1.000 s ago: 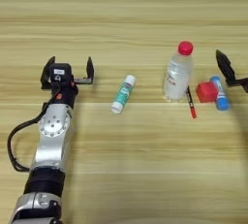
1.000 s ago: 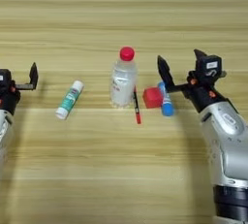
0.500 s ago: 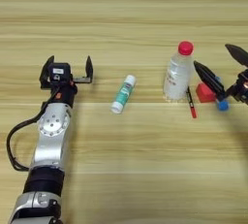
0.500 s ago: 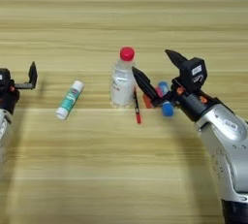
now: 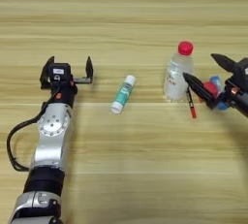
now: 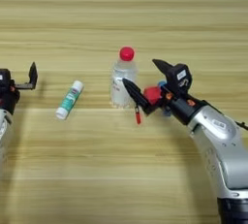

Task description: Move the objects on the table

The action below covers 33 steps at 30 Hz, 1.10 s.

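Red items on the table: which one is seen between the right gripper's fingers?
The small red cube: it lies below, seen between the right gripper's open fingers. The thin red pen lies outside them; the bottle's red cap too.

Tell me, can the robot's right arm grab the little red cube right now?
Not yet. The right gripper is open, with its fingers well above the small red cube. The bottle and red pen lie very close, so they may get bumped.

White-and-green tube (image 5: 122, 94) lies left of clear plastic bottle with red cap (image 5: 177, 71); small red cube (image 6: 151, 94) right of bottle; thin red pen (image 5: 191, 105) between, on the bench (image 5: 124, 14).
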Tool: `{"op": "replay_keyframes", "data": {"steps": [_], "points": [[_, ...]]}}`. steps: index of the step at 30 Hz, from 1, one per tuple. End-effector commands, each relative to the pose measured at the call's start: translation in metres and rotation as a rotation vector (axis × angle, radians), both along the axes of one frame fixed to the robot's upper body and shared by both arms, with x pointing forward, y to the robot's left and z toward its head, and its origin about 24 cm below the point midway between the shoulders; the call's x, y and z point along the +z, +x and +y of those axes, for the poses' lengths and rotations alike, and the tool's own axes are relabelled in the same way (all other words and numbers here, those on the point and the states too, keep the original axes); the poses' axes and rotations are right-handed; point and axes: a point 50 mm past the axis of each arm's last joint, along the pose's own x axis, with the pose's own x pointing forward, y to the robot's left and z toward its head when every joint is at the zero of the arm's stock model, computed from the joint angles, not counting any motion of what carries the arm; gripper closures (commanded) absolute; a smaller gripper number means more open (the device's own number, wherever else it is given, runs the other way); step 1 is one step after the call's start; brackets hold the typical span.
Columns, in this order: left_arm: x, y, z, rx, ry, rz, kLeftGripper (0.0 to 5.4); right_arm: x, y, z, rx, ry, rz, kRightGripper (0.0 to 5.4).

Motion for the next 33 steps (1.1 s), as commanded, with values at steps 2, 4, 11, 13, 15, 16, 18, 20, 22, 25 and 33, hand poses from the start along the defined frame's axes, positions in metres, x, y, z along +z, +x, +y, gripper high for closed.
{"op": "replay_keyframes", "data": {"steps": [2, 4, 11, 13, 15, 16, 18, 20, 22, 25, 33], "points": [[0.002, 0.003, 0.000, -0.006, 0.010, -0.006, 0.00, -0.003, 0.009, 0.002, -0.005, -0.008, 0.005, 0.03], [0.002, 0.003, -0.001, -0.006, 0.010, -0.006, 0.00, -0.005, 0.011, 0.003, -0.001, -0.006, 0.012, 0.03], [0.002, 0.002, -0.001, -0.008, 0.010, -0.007, 0.00, -0.014, 0.019, 0.009, 0.034, -0.020, 0.041, 0.03], [0.002, 0.002, -0.001, -0.008, 0.010, -0.007, 0.00, -0.015, 0.021, 0.010, 0.039, -0.021, 0.044, 0.03], [0.002, 0.002, -0.001, -0.007, 0.010, -0.007, 0.00, -0.016, 0.022, 0.010, 0.042, -0.021, 0.046, 0.03], [0.002, 0.002, -0.002, -0.008, 0.010, -0.007, 0.00, -0.016, 0.023, 0.010, 0.043, -0.021, 0.047, 0.03], [0.002, 0.002, -0.002, -0.008, 0.010, -0.008, 0.00, -0.017, 0.023, 0.010, 0.044, -0.021, 0.047, 0.03], [0.003, 0.002, -0.002, -0.008, 0.010, -0.008, 0.00, -0.017, 0.023, 0.010, 0.044, -0.021, 0.047, 0.03], [0.003, 0.002, -0.002, -0.008, 0.010, -0.008, 0.00, -0.017, 0.023, 0.010, 0.044, -0.021, 0.046, 0.03], [0.002, 0.002, -0.002, -0.010, 0.011, -0.008, 0.00, -0.020, 0.027, 0.010, 0.042, -0.022, 0.056, 0.03], [0.002, 0.002, -0.002, -0.009, 0.011, -0.008, 0.00, -0.023, 0.029, 0.012, 0.051, -0.026, 0.061, 0.03]]}}
